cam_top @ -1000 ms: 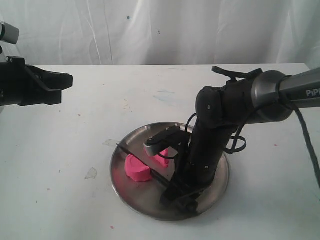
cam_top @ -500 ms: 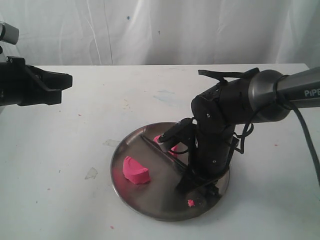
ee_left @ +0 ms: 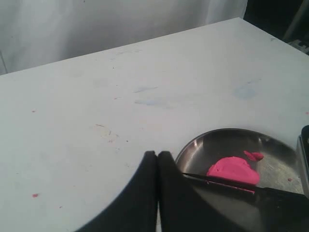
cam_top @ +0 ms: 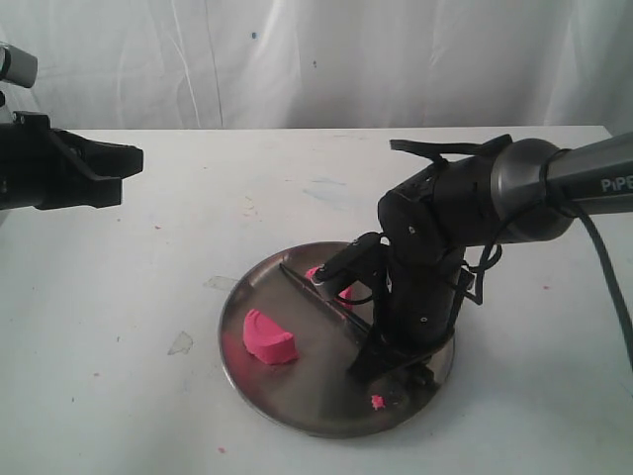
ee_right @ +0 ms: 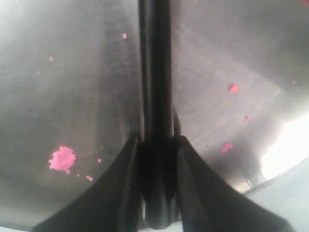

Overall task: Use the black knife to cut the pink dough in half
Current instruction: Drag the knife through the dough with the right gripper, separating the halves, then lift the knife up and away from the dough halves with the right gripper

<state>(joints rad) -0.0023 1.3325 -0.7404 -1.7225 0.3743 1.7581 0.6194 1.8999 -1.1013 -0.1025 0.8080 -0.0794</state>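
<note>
Pink dough [cam_top: 269,339]: 2 bright pcs, apart

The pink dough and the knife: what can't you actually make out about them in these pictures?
- Exterior view: the far half of the pink dough is mostly hidden behind the right arm; the black knife shows only its blade.
- Right wrist view: too close and blurred; no dough halves, only crumbs.
- Left wrist view: the steel plate is cut off by the frame edge.

Halved pink dough [cam_top: 269,339], black knife [cam_top: 315,300] between
</note>
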